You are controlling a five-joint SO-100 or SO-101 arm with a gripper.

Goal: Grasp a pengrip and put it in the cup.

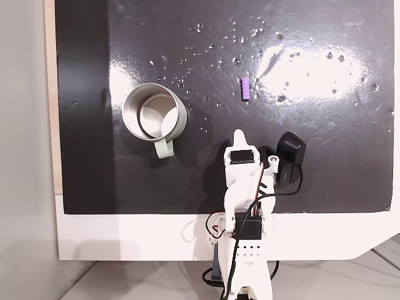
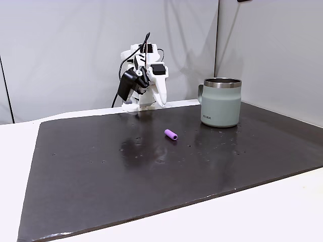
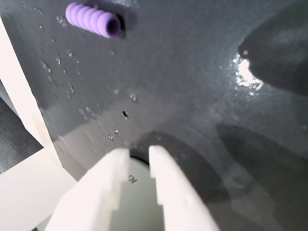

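Observation:
The purple ribbed pengrip [image 1: 246,89] lies alone on the black mat, also seen in the other fixed view [image 2: 170,134] and at the top left of the wrist view [image 3: 94,19]. The silvery cup [image 1: 155,114] stands upright and empty, with its pale handle toward the arm; its grey-green side [image 2: 221,103] carries small lettering. My gripper [image 1: 238,134] hangs folded back near the arm's base [image 2: 162,103], well short of the pengrip and apart from the cup. Its white fingers [image 3: 120,166] stand almost together with nothing between them, and part of the cup's wall [image 3: 137,192] shows past them.
The black mat [image 1: 325,156] lies on a white table [image 1: 125,237] and is speckled with shiny spots and glare. A black camera [image 1: 290,150] rides beside the gripper. Grey walls [image 2: 75,50] stand behind the arm.

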